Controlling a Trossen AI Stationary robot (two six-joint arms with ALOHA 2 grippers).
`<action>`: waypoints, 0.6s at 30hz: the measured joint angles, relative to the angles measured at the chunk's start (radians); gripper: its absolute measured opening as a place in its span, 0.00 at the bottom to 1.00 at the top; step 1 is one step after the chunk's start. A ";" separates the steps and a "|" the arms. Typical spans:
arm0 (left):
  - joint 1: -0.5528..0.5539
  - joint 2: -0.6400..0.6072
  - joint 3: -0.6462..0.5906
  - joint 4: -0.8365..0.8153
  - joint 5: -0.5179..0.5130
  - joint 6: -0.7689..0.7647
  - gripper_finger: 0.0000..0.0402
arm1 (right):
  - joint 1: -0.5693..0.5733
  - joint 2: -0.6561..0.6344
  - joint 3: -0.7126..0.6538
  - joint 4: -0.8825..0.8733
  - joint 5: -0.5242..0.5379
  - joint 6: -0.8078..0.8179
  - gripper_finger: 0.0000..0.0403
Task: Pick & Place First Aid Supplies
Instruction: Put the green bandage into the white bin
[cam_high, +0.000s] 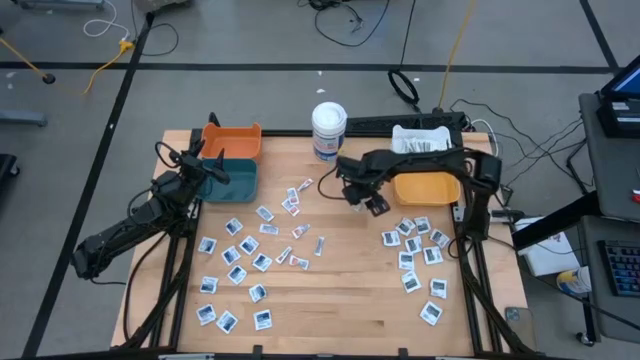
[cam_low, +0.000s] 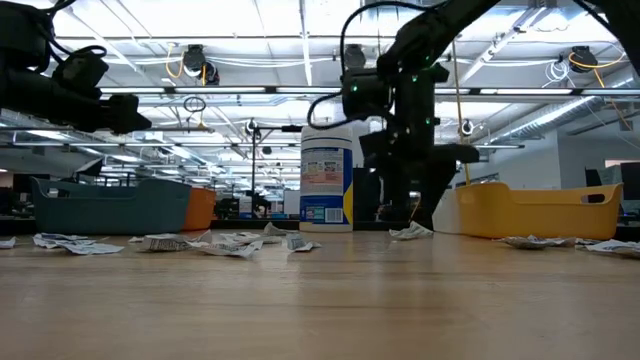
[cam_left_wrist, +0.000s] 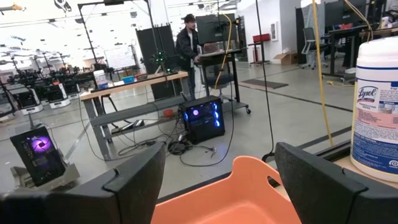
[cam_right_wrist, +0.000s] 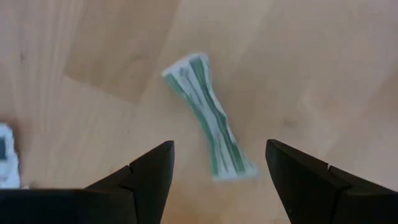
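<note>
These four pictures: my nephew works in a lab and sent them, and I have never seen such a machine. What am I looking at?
It is a robot with two dark arms at a wooden table, each ending in a two-fingered hand. One picture looks straight down from above, one looks level across the tabletop, and two come from small cameras on the wrists.

Scattered on the wood are many small flat first aid packets. At the back stand a tall white tub, an orange bin, a teal bin and a yellow bin.

The left hand hangs open over the teal and orange bins, holding nothing. The right hand is open too, pointing down at a crumpled green-striped packet lying on the table; it has not gripped it.
</note>
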 joint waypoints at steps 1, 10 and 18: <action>0.000 0.000 0.000 0.000 0.000 0.000 0.77 | 0.005 0.013 0.000 0.005 0.000 0.000 0.61; 0.000 0.000 0.000 0.000 0.000 0.000 0.77 | 0.027 0.083 0.001 0.043 0.052 -0.008 0.53; 0.000 0.000 0.000 0.000 0.000 0.000 0.77 | 0.040 0.086 0.001 0.032 0.000 0.006 0.18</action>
